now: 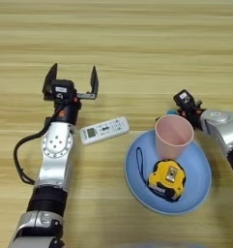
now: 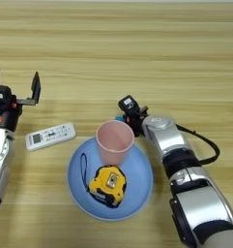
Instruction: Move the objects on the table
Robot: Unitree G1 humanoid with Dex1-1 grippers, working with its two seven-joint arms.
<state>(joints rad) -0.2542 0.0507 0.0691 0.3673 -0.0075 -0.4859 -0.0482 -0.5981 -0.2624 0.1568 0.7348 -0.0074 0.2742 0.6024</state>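
1. The left gripper hovered over the bare table, just beyond the far-left end of the white remote. Its two black fingers stood spread wide with nothing between them.
2. The remote lay flat, slightly slanted, just left of the blue plate and apart from it, which left it open to a grip from above.
3. The pale pink cup stood upright on the far part of the plate, mouth up and empty as far as could be seen.
4. A yellow tape measure lay on the plate just in front of the cup, its black strap curling to the left.
5. The right gripper sat just behind the cup's far right side. Whether its fingers were parted or closed could not be told.
6. A sliver of blue showed beside that gripper, possibly the blue block, mostly hidden by the cup.
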